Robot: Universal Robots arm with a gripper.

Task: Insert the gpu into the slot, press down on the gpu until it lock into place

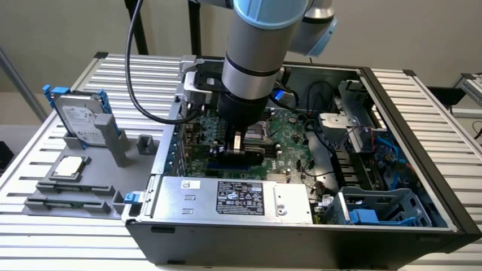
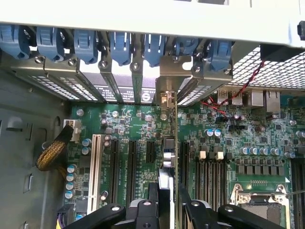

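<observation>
Standing edge-up, gpu [image 2: 167,157] runs toward rear brackets [image 2: 121,47] | jaws part open, straddling gpu

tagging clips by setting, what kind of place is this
Probably a robotics lab or test bench for PC assembly: an open computer case lies on a slatted aluminium table, spare parts such as a hard drive sit in grey holders, and the robot arm reaches into the case.

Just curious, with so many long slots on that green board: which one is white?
The white slot is the end one beside the braided yellow cable; the others in the row are black.
</observation>
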